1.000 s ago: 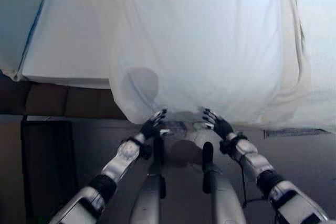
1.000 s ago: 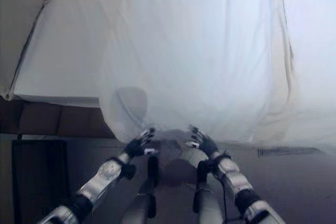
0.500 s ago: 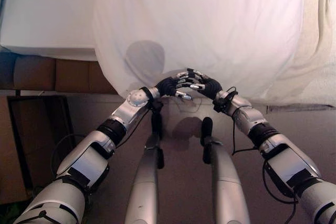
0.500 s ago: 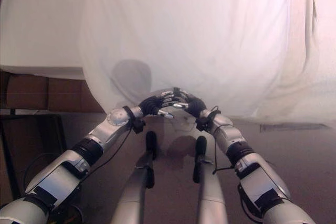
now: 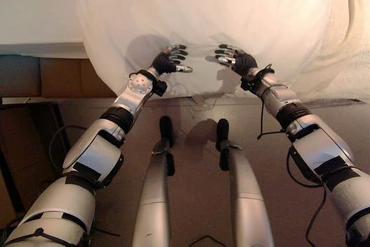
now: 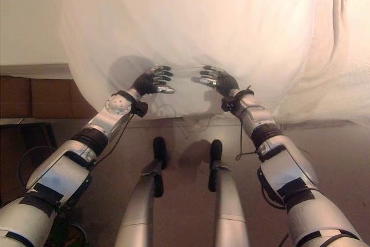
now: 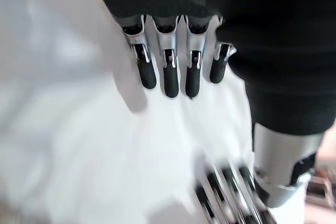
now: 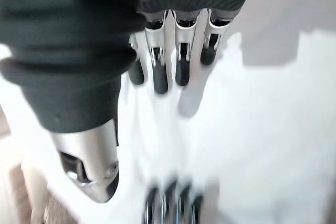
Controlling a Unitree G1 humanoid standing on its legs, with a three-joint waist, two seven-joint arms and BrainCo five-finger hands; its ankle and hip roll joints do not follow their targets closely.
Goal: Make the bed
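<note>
Parted since half a second ago, left hand (image 5: 166, 62) and right hand (image 5: 236, 60) now apart, fingers relaxed and holding nothing, over the white sheet (image 5: 202, 15) draped beyond both.

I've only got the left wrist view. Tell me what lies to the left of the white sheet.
Observer: Left of the white sheet, the bare mattress shows, a brown bed base under it.
Operator: Report the right hand.
Observer: The right hand is open, fingers straight against the sheet's hanging edge.
Operator: Give the left hand's place relative to it.
Observer: The left hand, open too, sits level with it, a gap between them.
</note>
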